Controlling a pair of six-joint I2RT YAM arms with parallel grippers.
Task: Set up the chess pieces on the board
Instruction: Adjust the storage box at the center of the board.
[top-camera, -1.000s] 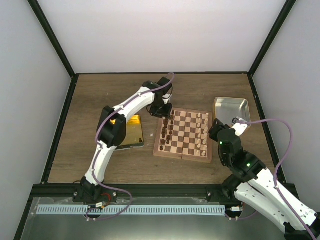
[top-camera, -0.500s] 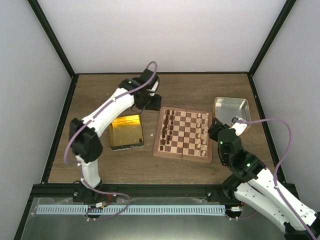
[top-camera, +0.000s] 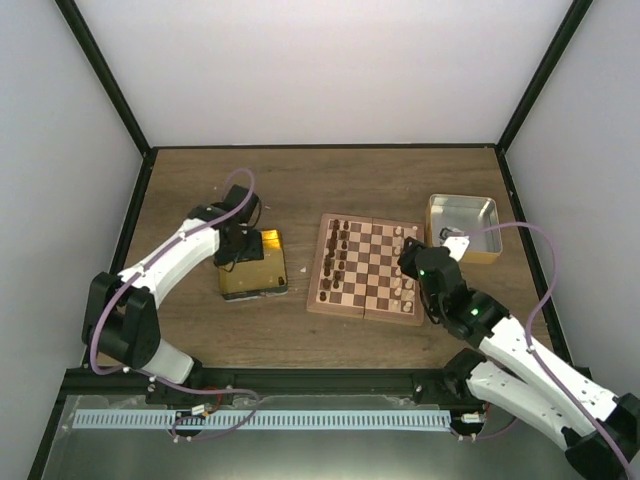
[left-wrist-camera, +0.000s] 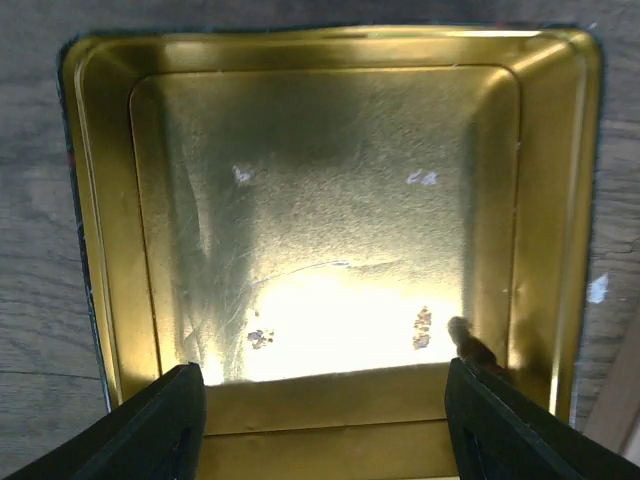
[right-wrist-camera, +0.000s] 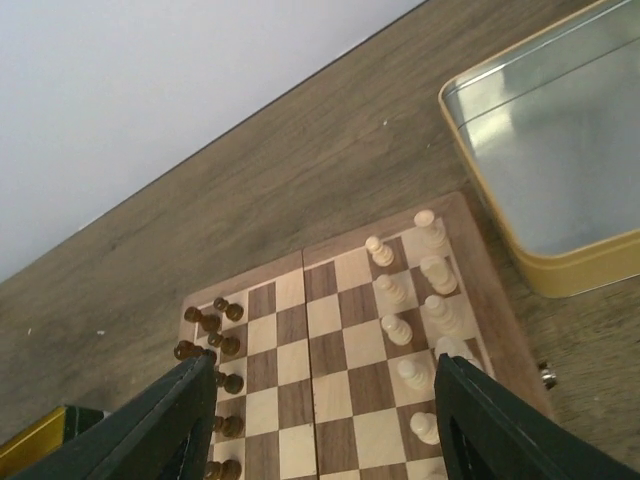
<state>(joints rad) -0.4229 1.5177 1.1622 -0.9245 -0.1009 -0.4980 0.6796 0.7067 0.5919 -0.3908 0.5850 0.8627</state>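
The board (top-camera: 370, 265) lies in the middle of the table. Dark chess pieces (top-camera: 338, 262) fill its left columns and cream ones (top-camera: 407, 262) its right columns. My left gripper (top-camera: 240, 248) hovers over the gold tin (top-camera: 255, 282). In the left wrist view the gripper (left-wrist-camera: 325, 420) is open and empty, and one dark piece (left-wrist-camera: 470, 345) lies in the tin's near right corner by the right finger. My right gripper (top-camera: 415, 262) hangs over the board's right edge. In its wrist view it (right-wrist-camera: 320, 430) is open, above bare squares (right-wrist-camera: 325, 350), with dark pieces (right-wrist-camera: 215, 330) to the left and cream pieces (right-wrist-camera: 400, 300) to the right.
A silver tin (top-camera: 463, 199) stands right of the board, also seen as a silver tin (right-wrist-camera: 560, 180) in the right wrist view. The gold tin's wall (left-wrist-camera: 100, 200) lies below the left gripper. Black frame posts and white walls enclose the table.
My left arm swung from the board's far left corner back over the gold tin, its jaws widening. My right arm moved left over the board's right edge.
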